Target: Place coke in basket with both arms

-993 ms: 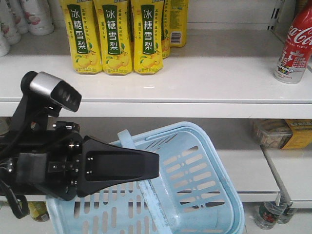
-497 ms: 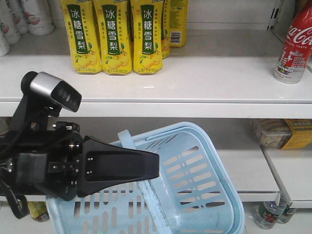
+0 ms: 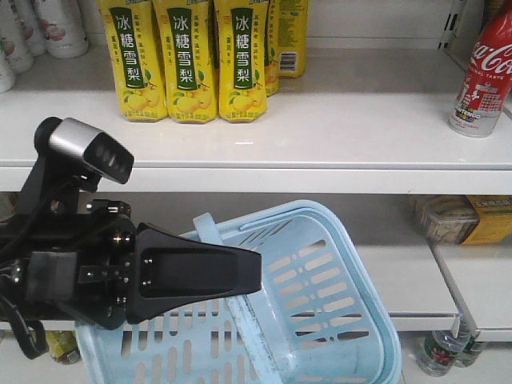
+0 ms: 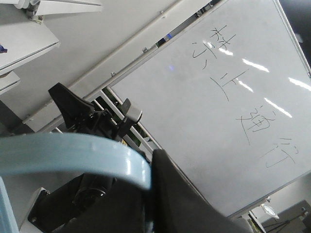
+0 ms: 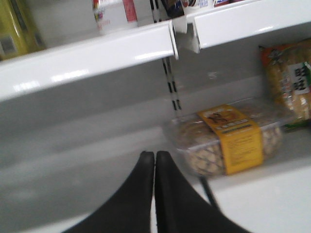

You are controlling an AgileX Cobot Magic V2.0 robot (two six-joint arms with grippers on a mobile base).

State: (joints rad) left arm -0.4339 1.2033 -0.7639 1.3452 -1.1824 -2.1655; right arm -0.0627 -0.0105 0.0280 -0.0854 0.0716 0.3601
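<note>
Nothing has shifted since the earlier frame: basket and coke [image 3: 482,68] sit just as they did. My left hand [image 3: 256,272] looks clenched on the handle [image 4: 73,155] of the basket [image 3: 364,280], holding it tilted in front of the shelving. My right hand [image 5: 155,158] is clenched too, but empty, pointing in under the upper shelf [image 3: 320,136]. The coke stands upright on that shelf at the far right, above and right of the basket. I judge the right hand nearer; it would have to rise and release first.
</note>
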